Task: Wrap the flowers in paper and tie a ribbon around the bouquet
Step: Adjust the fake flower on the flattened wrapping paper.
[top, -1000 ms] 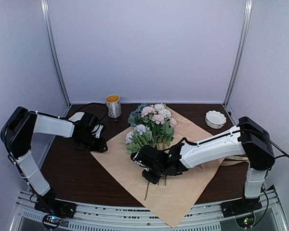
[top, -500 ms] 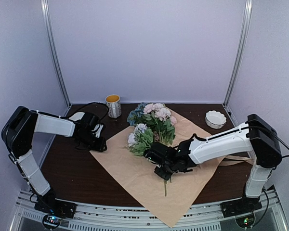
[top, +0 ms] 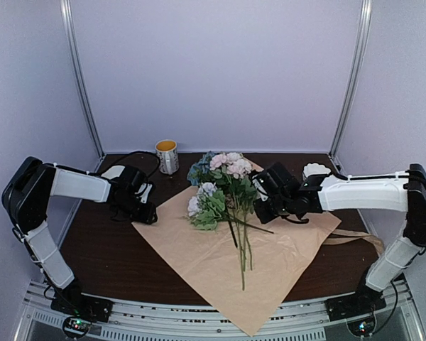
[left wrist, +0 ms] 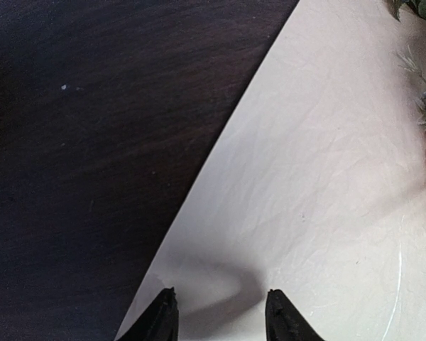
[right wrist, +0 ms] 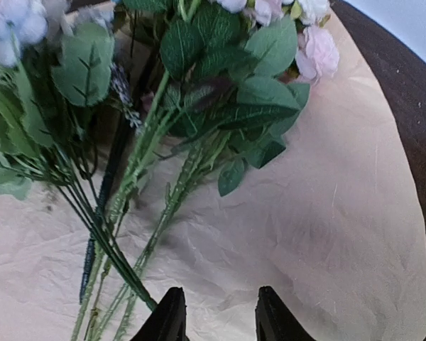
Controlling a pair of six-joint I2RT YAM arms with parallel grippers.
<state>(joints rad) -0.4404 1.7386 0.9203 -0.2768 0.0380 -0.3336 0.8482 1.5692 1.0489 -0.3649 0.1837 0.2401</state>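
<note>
The paper [top: 199,259] lies flat as a diamond, kraft tan face up. The flowers [top: 224,181] rest on it, blooms toward the back, thin green stems [top: 241,245] fanned toward the front. My right gripper [top: 264,206] hovers just right of the bunch, open and holding nothing. In the right wrist view its gripper [right wrist: 219,314] is over bare paper [right wrist: 326,213], with stems [right wrist: 121,234] just left of it. My left gripper [top: 145,212] is at the paper's left corner. It [left wrist: 219,316] stands open over the paper [left wrist: 326,177]. A tan ribbon [top: 362,239] lies under the right arm.
A mug [top: 167,156] with a yellow inside stands at the back, left of the blooms. A small white bowl [top: 317,174] sits at the back right. Dark wooden table [top: 99,249] surrounds the paper. Metal frame posts and pale walls enclose the back and sides.
The right gripper has let go of the stems and swung from the front of the paper to the back right. The flowers now lie loose with stems spread. The left arm has not moved.
</note>
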